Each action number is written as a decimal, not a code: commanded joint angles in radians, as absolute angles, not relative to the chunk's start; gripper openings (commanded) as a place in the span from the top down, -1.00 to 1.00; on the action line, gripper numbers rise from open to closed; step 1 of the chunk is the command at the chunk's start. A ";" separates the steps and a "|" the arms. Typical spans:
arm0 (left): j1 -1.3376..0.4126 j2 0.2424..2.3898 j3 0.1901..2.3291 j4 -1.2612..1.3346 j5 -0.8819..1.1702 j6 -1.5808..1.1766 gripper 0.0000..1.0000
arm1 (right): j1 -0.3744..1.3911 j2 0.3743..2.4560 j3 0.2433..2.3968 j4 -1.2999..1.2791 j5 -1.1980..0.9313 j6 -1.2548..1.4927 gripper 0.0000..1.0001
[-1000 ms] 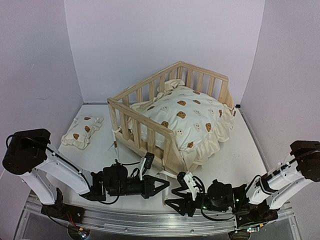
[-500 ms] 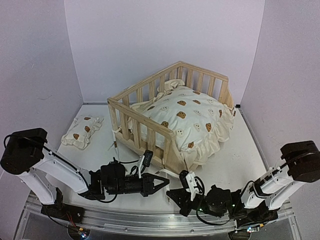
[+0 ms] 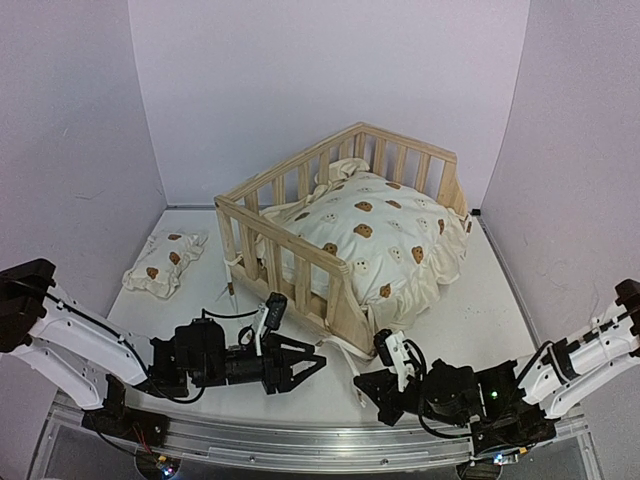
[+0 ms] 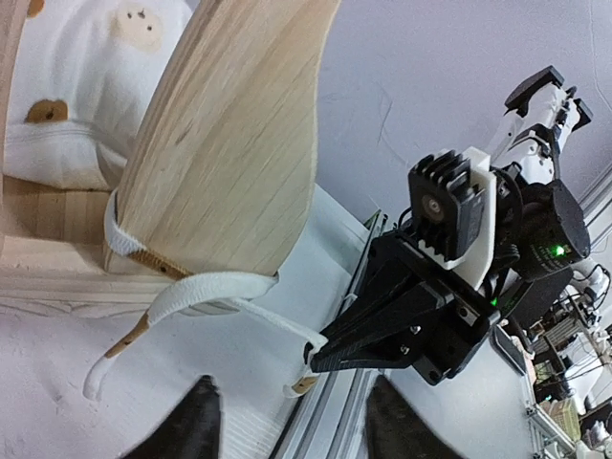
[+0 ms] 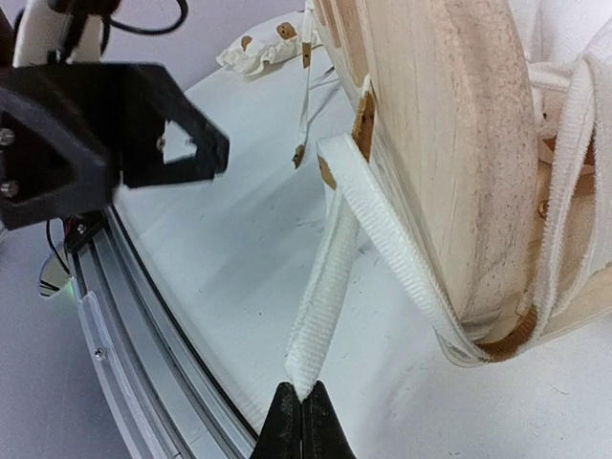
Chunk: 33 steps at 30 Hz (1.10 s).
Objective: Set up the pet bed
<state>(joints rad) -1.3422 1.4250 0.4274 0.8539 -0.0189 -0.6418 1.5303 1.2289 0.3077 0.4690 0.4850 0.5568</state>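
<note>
- Left pincer (image 3: 308,366), fingers parted and empty, hangs low over the tabletop (image 3: 470,320), just before the frame's near corner post.
- Small pillow (image 3: 160,262) lies far left, well apart.
- Pine pet bed frame (image 3: 290,235) sits centre, skewed, open side near-right, where the cushion (image 3: 375,235) spills out; bare surface beyond.
- Right pincer (image 5: 301,406) is clamped on a white tie (image 5: 330,277) wrapped around that post.
</note>
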 commanded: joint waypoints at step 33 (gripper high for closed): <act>-1.351 1.675 0.716 0.745 -0.262 0.962 0.52 | 1.531 1.142 0.437 0.312 0.376 0.485 1.00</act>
<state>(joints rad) -1.3792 1.6863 0.6762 0.7471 -0.2802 0.9565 1.5291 1.1824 0.3901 0.3023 0.3996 0.4942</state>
